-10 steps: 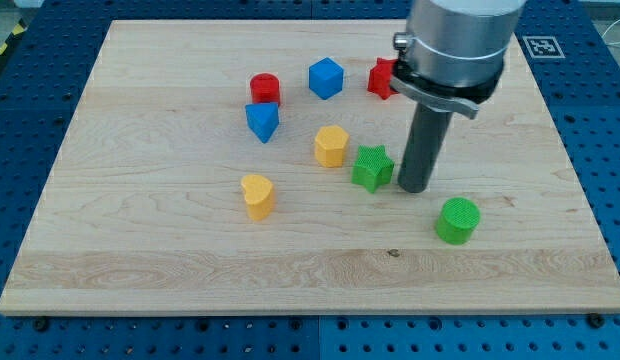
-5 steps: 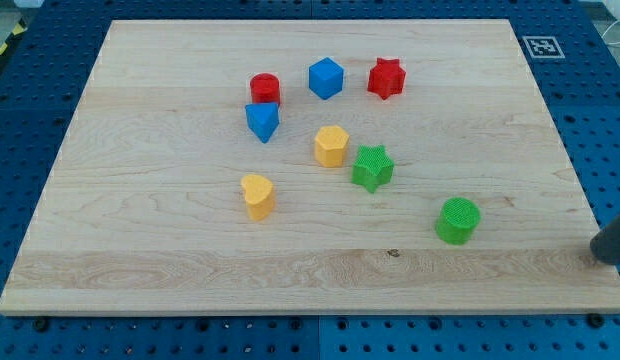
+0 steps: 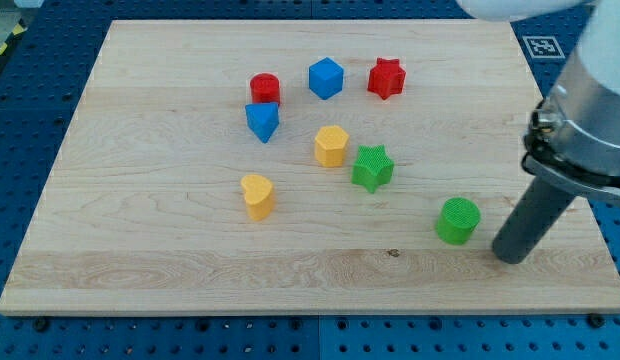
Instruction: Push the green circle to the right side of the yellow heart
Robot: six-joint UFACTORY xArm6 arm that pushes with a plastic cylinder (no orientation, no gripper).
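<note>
The green circle point(image 3: 458, 220) lies on the wooden board at the view's lower right. The yellow heart point(image 3: 257, 196) lies left of the board's middle, far to the circle's left. My tip point(image 3: 510, 256) rests on the board just right of and slightly below the green circle, a small gap apart from it. The dark rod rises up and to the right to the arm's grey body.
A green star point(image 3: 372, 167) and a yellow hexagon point(image 3: 331, 146) lie between the heart and the circle, a little higher. A blue block point(image 3: 262, 121), a red cylinder point(image 3: 265, 88), a blue cube point(image 3: 326, 77) and a red star point(image 3: 386, 77) lie near the top. The board's right edge point(image 3: 590, 215) is close to my tip.
My tip left its place beside the green star, went off to the view's right edge, and now stands just right of the green circle. No block has moved.
</note>
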